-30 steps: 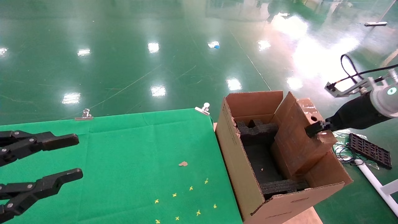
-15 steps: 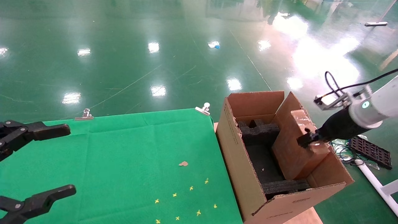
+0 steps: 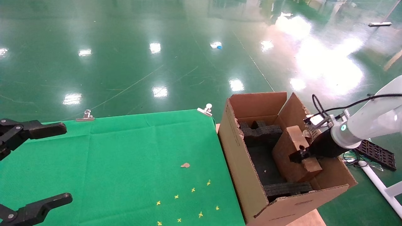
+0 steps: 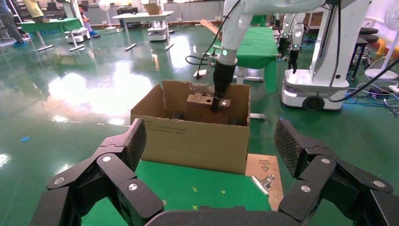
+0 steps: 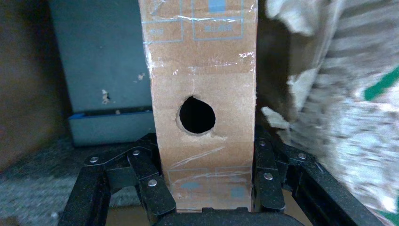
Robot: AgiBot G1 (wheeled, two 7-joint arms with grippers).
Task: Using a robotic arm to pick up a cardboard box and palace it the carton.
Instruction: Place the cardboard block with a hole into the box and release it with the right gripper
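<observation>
— What's cut off on our left?

— Our left gripper (image 3: 29,163) hangs spread wide over the green cloth (image 3: 125,163), arm out of frame.

— And right?

— Our right gripper (image 3: 298,155) clamps the cardboard box (image 3: 290,150), tilted inside the carton (image 3: 238,163); its lower end is hidden among black foam (image 3: 260,133). Glossy green floor (image 3: 157,47) beyond.

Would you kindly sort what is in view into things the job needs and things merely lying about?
Job:
- right gripper, clamping the slim brown cardboard box
- large brown corrugated carton with black foam inserts

Lying about:
- green cloth and its metal clips
- left gripper, open over the cloth
</observation>
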